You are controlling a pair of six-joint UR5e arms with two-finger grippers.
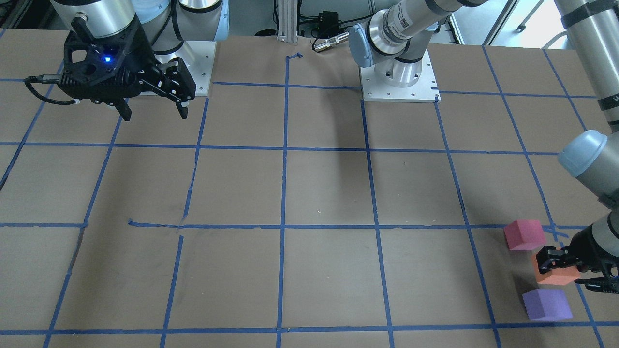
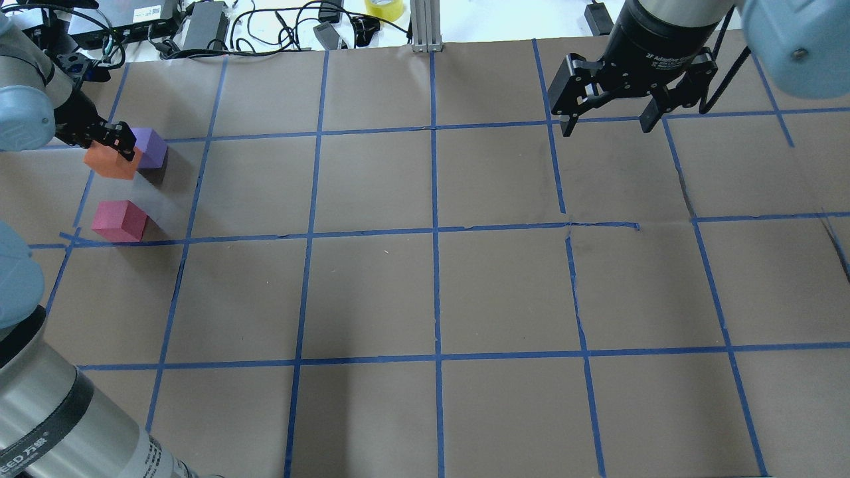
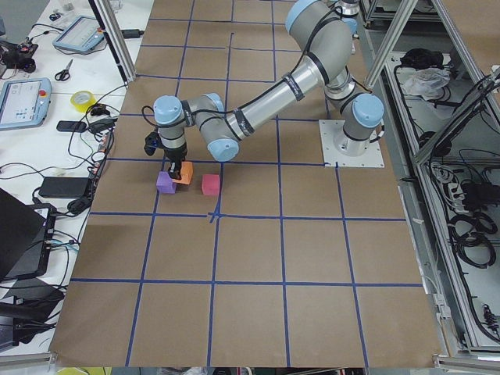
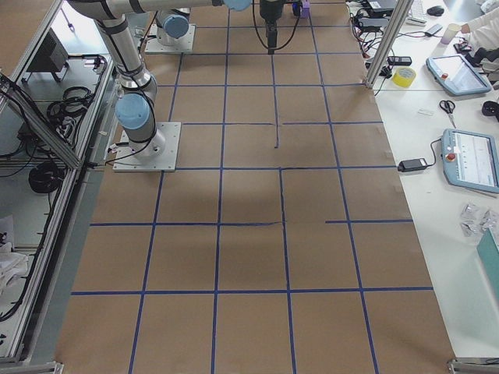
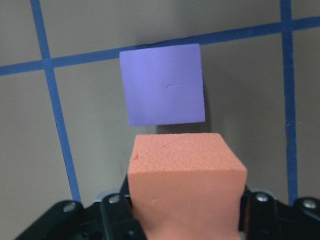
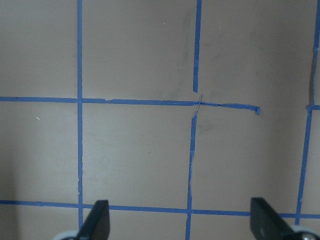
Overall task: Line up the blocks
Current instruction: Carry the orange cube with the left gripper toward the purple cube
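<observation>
We start with the table (image 2: 465,292), brown paper ruled into squares by blue tape. In the overhead view, the right gripper (image 2: 606,127) hangs above it at about 1 o'clock, its fingers spread wide and released, with only bare paper between them in the wrist view. The left gripper (image 2: 116,145) sits at the table's 10 o'clock edge, clenched on the orange block (image 2: 106,164). That block is held clear of the paper. The purple block (image 2: 151,147) lies just beside it at its 2 o'clock, on a tape line. The red-pink block (image 2: 118,221) lies apart at its 6 o'clock, near a tape crossing.
</observation>
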